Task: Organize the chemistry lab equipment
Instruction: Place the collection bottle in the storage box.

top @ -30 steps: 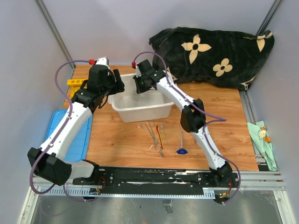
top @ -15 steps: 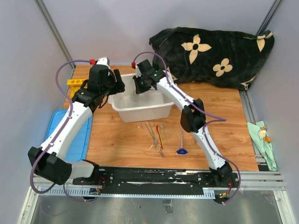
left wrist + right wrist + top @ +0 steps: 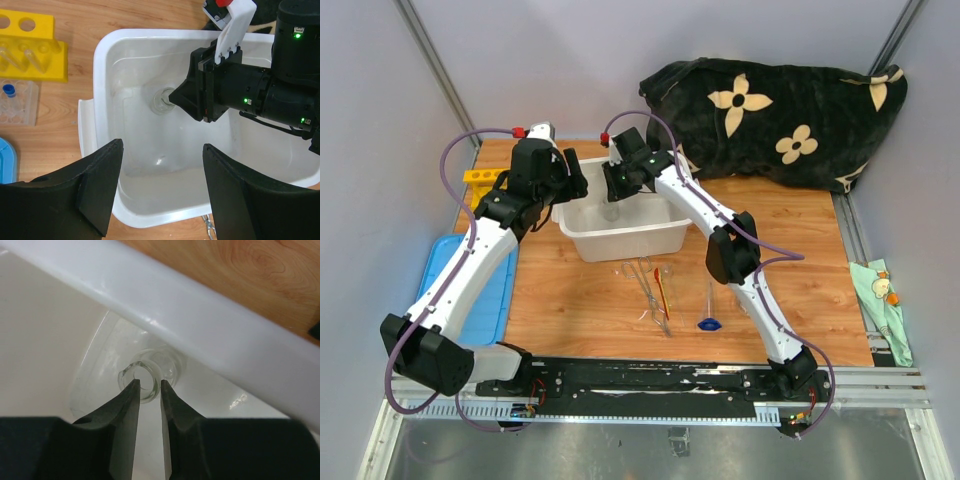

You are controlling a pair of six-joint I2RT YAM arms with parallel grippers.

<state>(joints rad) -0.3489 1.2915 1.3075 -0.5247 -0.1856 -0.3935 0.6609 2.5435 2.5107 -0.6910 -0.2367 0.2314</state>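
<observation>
Well, your right end effector [image 3: 148,384] reaches into the bin [image 3: 210,335], likely to park the flask [image 3: 166,365] at its tips; fingers barely parted, grip unclear.

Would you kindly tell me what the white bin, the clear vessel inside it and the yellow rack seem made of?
The bin looks like glossy white plastic: soft highlights, rounded moulded rim. The vessel appears to be clear glass: see-through, bright rim. The yellow rack is probably opaque plastic, evenly coloured.
</observation>
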